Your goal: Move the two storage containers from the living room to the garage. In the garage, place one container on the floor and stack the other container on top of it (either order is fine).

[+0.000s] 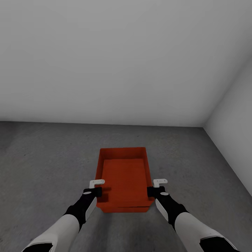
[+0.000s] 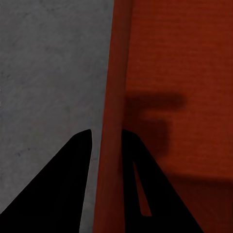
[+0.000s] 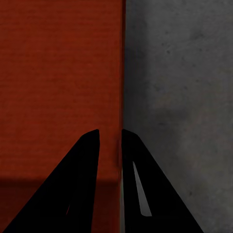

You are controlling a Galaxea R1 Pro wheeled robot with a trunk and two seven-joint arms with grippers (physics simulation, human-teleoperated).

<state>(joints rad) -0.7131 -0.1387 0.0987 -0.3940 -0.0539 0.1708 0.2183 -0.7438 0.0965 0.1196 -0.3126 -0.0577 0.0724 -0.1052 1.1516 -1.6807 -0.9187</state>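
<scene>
Now a red-orange container (image 1: 124, 178) sits between both grippers, left gripper (image 1: 97, 187) and right gripper (image 1: 156, 187) each pinching a side wall, long axis pointing away, above the concrete floor (image 1: 42, 157).

Both arms reach forward and down, left gripper (image 1: 98, 191) and right gripper (image 1: 151, 191) nearly closed.

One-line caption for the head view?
Both grippers, left and right, pinch opposite walls of a red container above the garage floor.
</scene>
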